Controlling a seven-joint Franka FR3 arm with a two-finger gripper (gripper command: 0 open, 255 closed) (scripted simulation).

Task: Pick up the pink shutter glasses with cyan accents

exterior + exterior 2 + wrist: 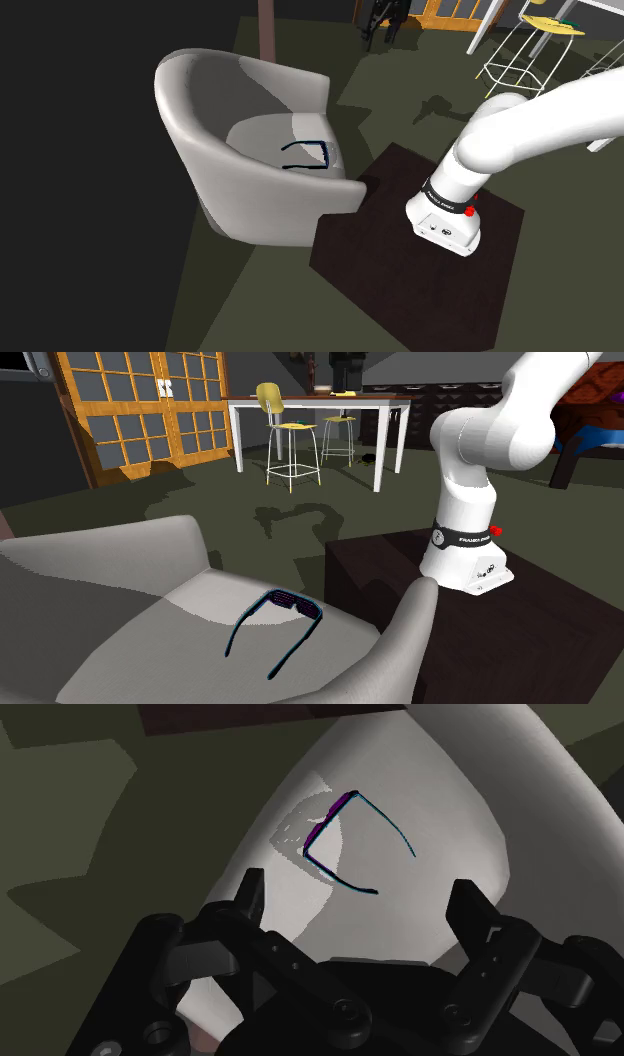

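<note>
Pink-and-cyan glasses (pixel 329 818) on the armchair seat (pixel 445 799), beyond the wide-apart fingers (pixel 250 896)

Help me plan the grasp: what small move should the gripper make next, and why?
Probably advance the gripper toward the shutter glasses, fingers kept open. In the wrist view the fingers stand apart and the glasses lie unfolded on the armchair seat ahead of the fingertips, not yet between them.
</note>
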